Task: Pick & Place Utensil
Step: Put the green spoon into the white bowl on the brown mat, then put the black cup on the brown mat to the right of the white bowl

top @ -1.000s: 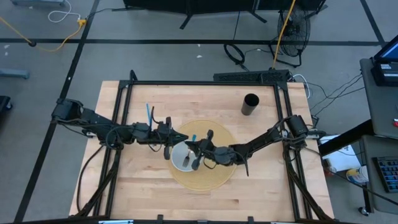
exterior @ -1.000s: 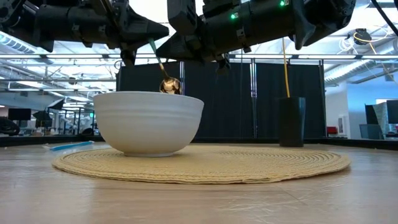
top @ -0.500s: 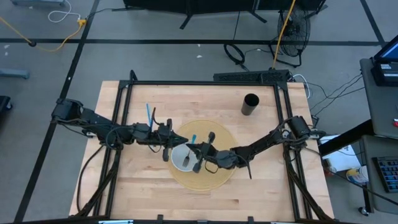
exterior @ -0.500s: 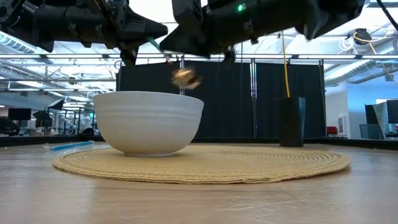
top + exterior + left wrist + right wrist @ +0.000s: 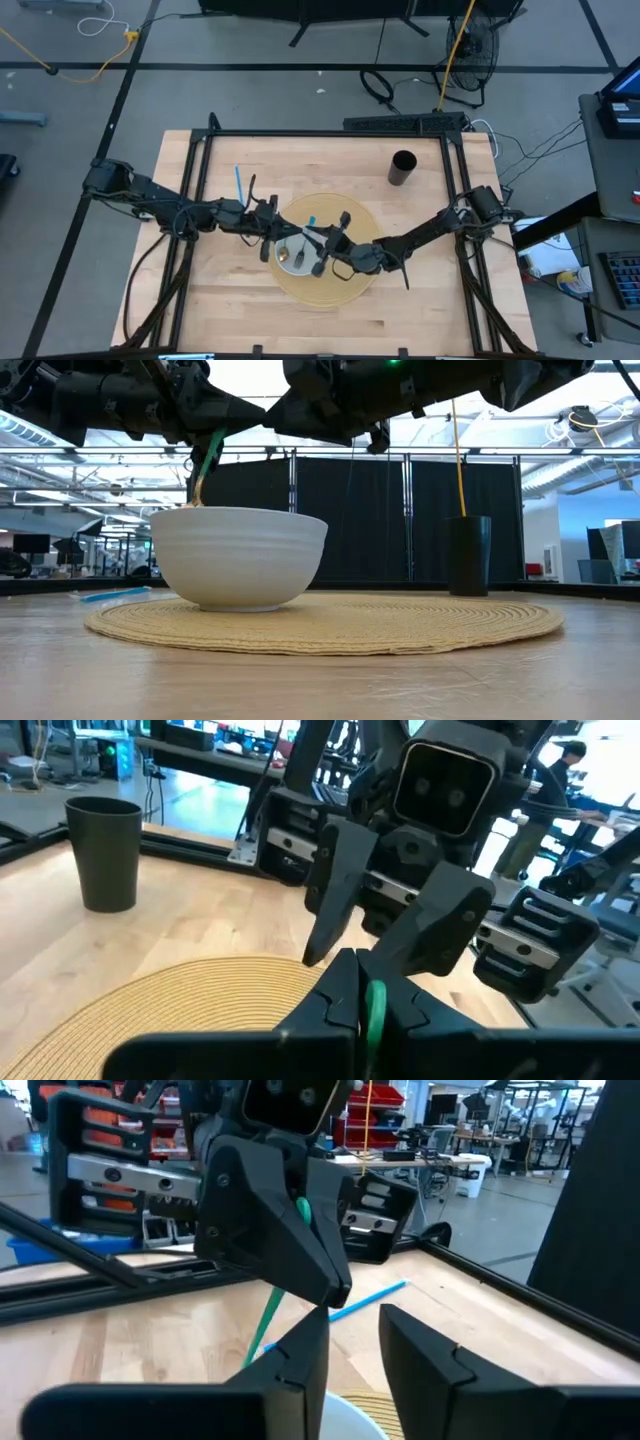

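Looking down, we see the left claw (image 5: 272, 228) clamped on the green handle of a spoon (image 5: 291, 249), at the rim of the white bowl (image 5: 296, 262). The spoon slants down, its golden head inside the bowl. The bowl sits on a round woven mat (image 5: 350, 284) in the middle of the wooden worktop (image 5: 420, 300). The right claw (image 5: 321, 243) hangs over the bowl's other side with its fingers parted, and we see nothing between them. A blue utensil (image 5: 239, 183) lies on the bare wood behind the left arm, and a dark cup (image 5: 402, 167) stands well apart, toward the far right corner.
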Available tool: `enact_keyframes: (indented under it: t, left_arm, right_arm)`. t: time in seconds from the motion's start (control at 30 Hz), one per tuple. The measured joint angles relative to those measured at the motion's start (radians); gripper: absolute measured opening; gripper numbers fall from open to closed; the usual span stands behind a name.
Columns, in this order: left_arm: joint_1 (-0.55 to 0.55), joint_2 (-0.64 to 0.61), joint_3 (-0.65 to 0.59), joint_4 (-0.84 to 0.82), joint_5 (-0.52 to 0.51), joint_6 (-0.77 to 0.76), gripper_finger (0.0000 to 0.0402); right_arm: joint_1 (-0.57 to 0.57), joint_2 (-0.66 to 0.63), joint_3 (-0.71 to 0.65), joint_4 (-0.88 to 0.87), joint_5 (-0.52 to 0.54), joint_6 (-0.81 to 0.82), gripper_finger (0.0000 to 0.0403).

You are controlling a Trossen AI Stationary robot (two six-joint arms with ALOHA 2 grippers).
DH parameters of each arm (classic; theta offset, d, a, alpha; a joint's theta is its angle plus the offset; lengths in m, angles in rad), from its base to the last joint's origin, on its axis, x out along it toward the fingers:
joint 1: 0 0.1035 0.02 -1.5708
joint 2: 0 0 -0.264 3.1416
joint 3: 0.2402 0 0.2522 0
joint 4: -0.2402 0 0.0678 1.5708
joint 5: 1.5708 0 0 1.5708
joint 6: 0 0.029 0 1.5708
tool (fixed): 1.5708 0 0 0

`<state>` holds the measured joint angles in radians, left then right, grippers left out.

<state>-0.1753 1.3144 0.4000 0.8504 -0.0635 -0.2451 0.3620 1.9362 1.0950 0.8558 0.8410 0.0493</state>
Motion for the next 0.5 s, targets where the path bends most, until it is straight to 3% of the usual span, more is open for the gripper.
enact_keyframes:
  t: [0.23, 0.5]
  left_arm:
    - [0.0, 0.0, 0.0, -0.03, -0.017, 0.004, 0.0]
    - [0.015, 0.0, 0.0, -0.04, -0.045, 0.024, 0.0]
  right_arm:
    - [0.033, -0.033, 0.0, 0.012, 0.015, -0.127, 0.0113]
    - [0.122, -0.127, 0.0, -0.085, 0.272, -0.266, 0.0121]
